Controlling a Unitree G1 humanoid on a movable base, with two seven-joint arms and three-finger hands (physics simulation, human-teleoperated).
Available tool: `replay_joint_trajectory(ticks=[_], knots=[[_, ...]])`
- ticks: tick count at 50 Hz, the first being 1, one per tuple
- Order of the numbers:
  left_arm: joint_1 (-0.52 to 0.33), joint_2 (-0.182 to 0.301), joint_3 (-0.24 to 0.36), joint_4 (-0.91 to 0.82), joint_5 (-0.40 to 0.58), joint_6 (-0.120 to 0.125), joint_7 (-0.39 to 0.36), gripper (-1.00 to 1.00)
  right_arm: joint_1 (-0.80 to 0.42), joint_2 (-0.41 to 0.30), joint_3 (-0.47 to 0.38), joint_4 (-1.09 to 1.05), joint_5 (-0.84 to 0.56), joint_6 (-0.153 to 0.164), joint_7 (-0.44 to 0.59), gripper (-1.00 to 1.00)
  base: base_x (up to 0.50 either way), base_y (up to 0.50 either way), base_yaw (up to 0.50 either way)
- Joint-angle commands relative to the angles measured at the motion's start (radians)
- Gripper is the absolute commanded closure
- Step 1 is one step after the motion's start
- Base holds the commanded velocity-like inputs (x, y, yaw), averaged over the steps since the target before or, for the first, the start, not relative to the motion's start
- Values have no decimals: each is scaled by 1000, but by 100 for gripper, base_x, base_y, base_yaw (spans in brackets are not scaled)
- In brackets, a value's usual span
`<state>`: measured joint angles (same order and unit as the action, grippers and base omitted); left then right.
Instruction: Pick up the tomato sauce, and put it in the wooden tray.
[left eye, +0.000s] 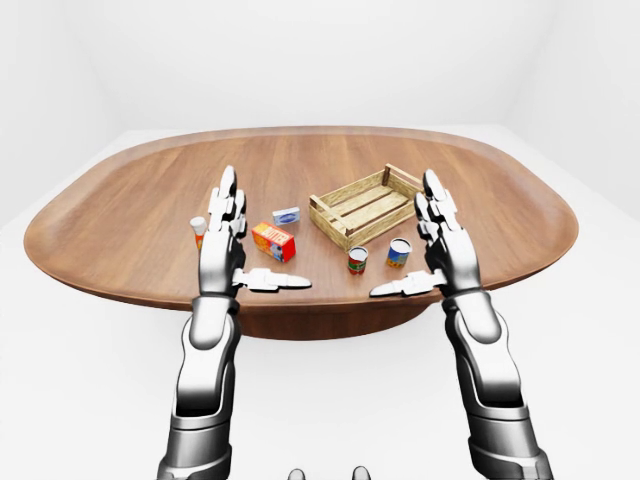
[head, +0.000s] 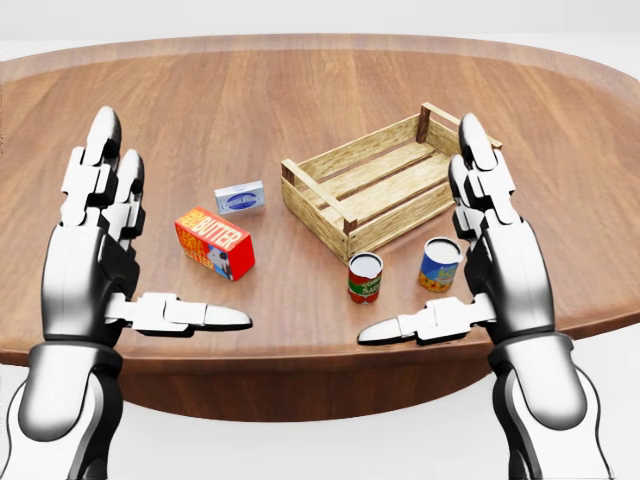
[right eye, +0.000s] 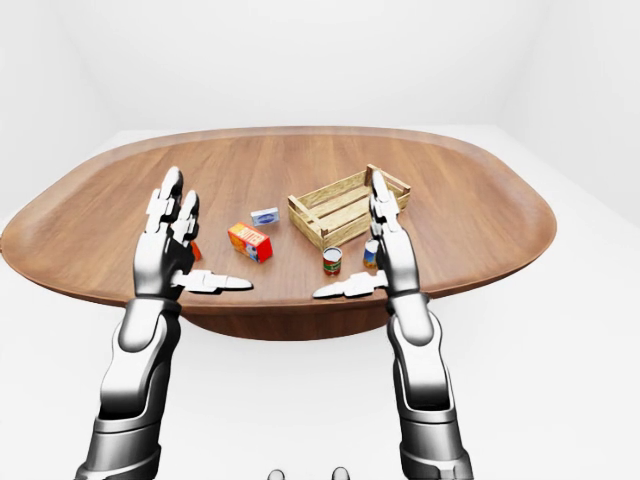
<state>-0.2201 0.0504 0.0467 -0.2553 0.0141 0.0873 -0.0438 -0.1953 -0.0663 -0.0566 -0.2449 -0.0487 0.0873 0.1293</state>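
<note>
The tomato sauce (head: 365, 277) is a small red can with a green band, standing upright on the wooden table (head: 300, 90) just below the wooden tray (head: 375, 190). The tray is a slatted crate, empty, near the table's middle right. My left hand (head: 175, 222) is open, fingers up and thumb out, at the left beside the butter box. My right hand (head: 416, 232) is open in the same pose at the right; its thumb lies just below and to the right of the tomato sauce, not touching it. Neither hand holds anything.
A blue and yellow can (head: 440, 264) stands right of the tomato sauce, next to my right palm. A red butter box (head: 214, 243) and a small blue-white box (head: 240, 197) lie left of the tray. A small bottle (left eye: 199, 232) shows behind my left hand.
</note>
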Motion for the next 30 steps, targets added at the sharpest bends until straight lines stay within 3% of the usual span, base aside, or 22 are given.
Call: replay_joint_trajectory(ticks=[1, 14, 26, 30], knots=[[-14, 30, 55, -21, -23, 0, -16, -100, -54, -7, -18, -52, 23, 0, -7, -100, 0, 50, 0], [-16, 44, 64, -65, -50, 0, 2, -100, -6, -47, -67, -71, 55, 0, 40, -100, 0, 48, 0], [-12, 38, 62, -108, -54, 0, -1, -100, 14, -73, -111, -155, 68, 0, 49, -100, 0, 2, 0], [-11, 41, 69, -108, -60, 0, 1, -100, 22, -67, -119, -171, 87, 0, 50, -100, 42, 0, 0]])
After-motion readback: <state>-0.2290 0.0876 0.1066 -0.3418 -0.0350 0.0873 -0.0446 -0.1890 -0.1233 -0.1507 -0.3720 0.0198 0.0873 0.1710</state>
